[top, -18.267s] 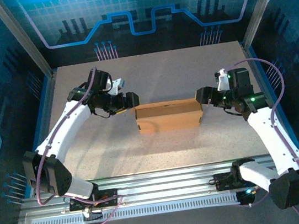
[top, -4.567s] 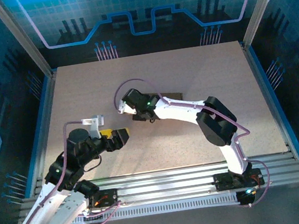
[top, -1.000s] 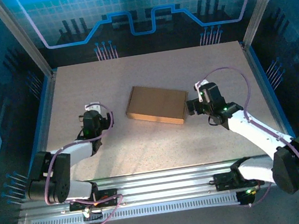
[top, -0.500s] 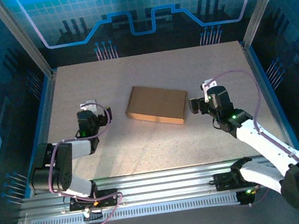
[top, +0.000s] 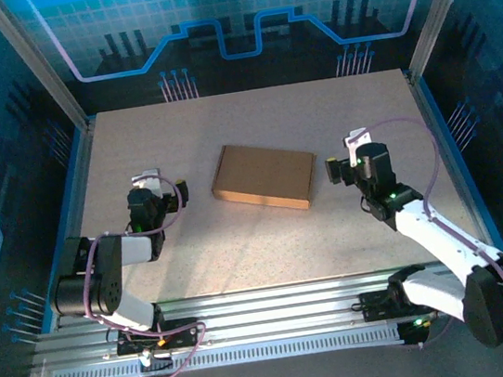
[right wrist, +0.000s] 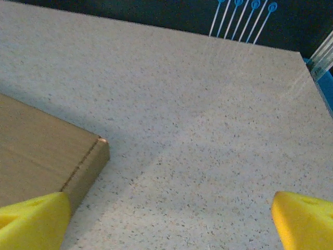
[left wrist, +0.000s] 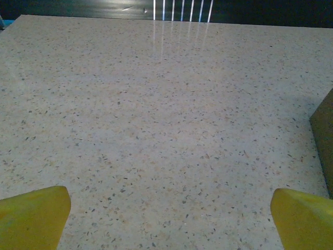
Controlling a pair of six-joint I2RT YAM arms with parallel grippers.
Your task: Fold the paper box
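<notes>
Lying flat, paper box point(top: 263, 176) long axis left-right.

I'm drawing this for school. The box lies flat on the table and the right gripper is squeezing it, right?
No. The box lies flat on the table, but the right gripper is open beside it, not squeezing it. The top view shows that.

The overhead camera looks down from above and behind the arm bases across the whole speckled beige tabletop point(top: 268, 242). Each wrist camera rides low and close to that surface, facing the far edge past its yellow fingertips point(left wrist: 34, 216). All three catch the flat brown cardboard box point(top: 263, 176).
</notes>
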